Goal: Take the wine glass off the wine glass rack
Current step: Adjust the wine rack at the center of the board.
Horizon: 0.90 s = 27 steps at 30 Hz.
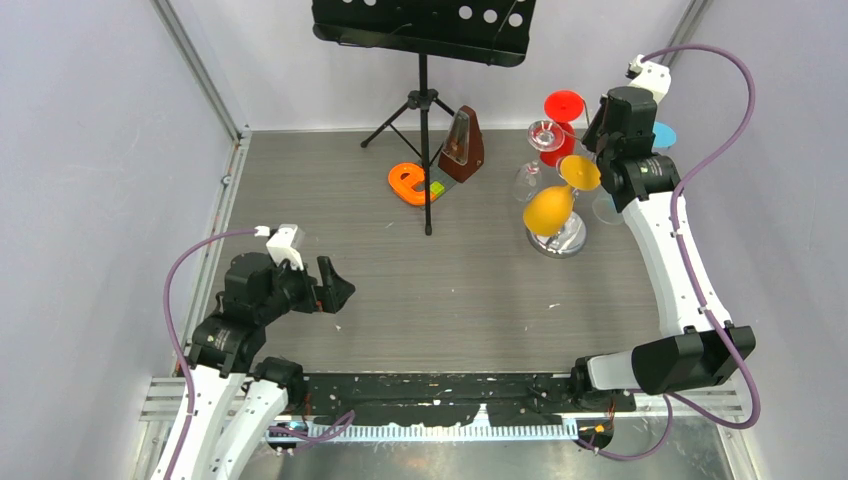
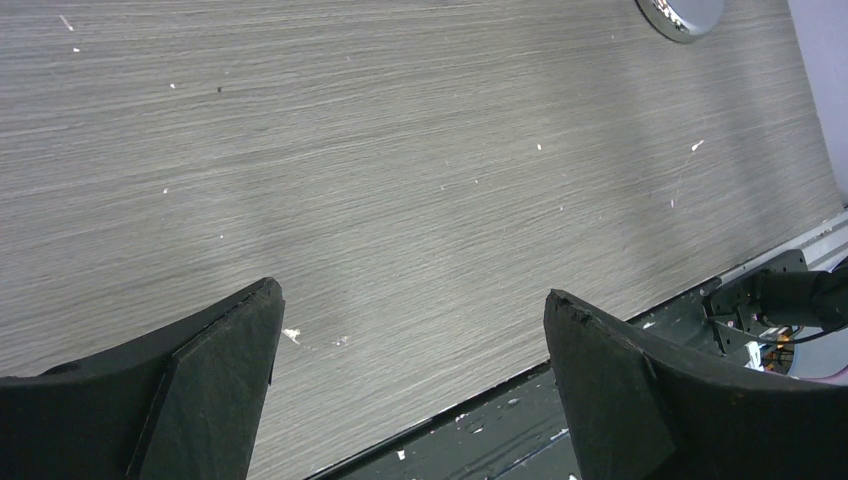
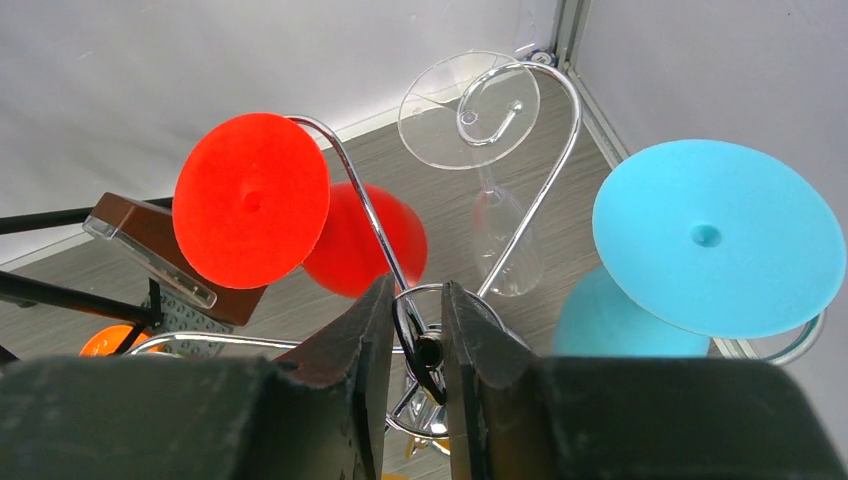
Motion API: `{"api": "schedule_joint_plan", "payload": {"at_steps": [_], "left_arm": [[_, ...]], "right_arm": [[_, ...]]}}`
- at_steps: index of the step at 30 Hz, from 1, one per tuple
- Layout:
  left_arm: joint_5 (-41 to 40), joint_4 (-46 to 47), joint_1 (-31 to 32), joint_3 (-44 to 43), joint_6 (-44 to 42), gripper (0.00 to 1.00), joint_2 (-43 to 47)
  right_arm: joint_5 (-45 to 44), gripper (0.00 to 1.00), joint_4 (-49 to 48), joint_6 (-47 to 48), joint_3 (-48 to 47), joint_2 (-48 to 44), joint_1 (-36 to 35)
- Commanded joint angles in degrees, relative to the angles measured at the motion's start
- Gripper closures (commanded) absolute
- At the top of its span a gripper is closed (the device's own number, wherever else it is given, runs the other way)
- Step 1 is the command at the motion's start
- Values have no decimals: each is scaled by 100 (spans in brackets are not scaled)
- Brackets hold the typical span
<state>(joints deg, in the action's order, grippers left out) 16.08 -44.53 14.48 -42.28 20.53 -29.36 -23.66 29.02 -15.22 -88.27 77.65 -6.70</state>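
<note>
We see a grey wood-grain table (image 1: 450, 290) boxed in by pale walls. At the far middle stands a black music stand (image 1: 424, 100), with a brown metronome (image 1: 463, 148) and an orange letter "e" (image 1: 408, 184) at its feet.

The wine glass rack (image 1: 560, 238) stands far right on its mirror-like round base. Several glasses hang upside down from its curled arms. The orange wine glass (image 1: 549, 211) is on the near side, the red wine glass (image 3: 250, 200) on the far left and a clear wine glass (image 3: 470, 110) on the far side. The blue wine glass (image 3: 718, 235) hangs at the right, next to the wall.

The right gripper (image 3: 418, 290) sits over the top of the rack. Its fingers (image 3: 350, 350) are drawn close, leaving only a slim gap. A loop of the rack's chrome wire and a dark part run up through that gap. We cannot tell whether the fingers actually press on them. No glass is between the fingers.

The left gripper (image 2: 412, 295) hangs over bare table at the near left, well apart from the rack. Its fingers are spread wide and hold nothing.
</note>
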Motion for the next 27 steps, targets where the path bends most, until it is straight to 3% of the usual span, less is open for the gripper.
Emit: {"api": "schedule_joint_plan", "payload": {"at_steps": [1, 6, 10, 16, 21, 27], "left_arm": [[-7, 125, 20, -4, -85, 1, -46], [-1, 132, 20, -1, -89, 1, -58], [-8, 128, 20, 1, -85, 1, -58], [-7, 118, 20, -1, -85, 1, -78], [1, 120, 20, 0, -90, 1, -60], [10, 119, 29, 1, -85, 1, -32]], "right_arm": [[-305, 92, -569, -74, -358, -29, -20], [-209, 79, -674, 389, -306, -63, -22], [-76, 61, -820, 934, -181, -115, -24], [13, 47, -1107, 1386, 95, -382, -25], [183, 38, -616, 1332, -243, -358, -18], [910, 37, 416, 997, -1132, -118, 214]]}}
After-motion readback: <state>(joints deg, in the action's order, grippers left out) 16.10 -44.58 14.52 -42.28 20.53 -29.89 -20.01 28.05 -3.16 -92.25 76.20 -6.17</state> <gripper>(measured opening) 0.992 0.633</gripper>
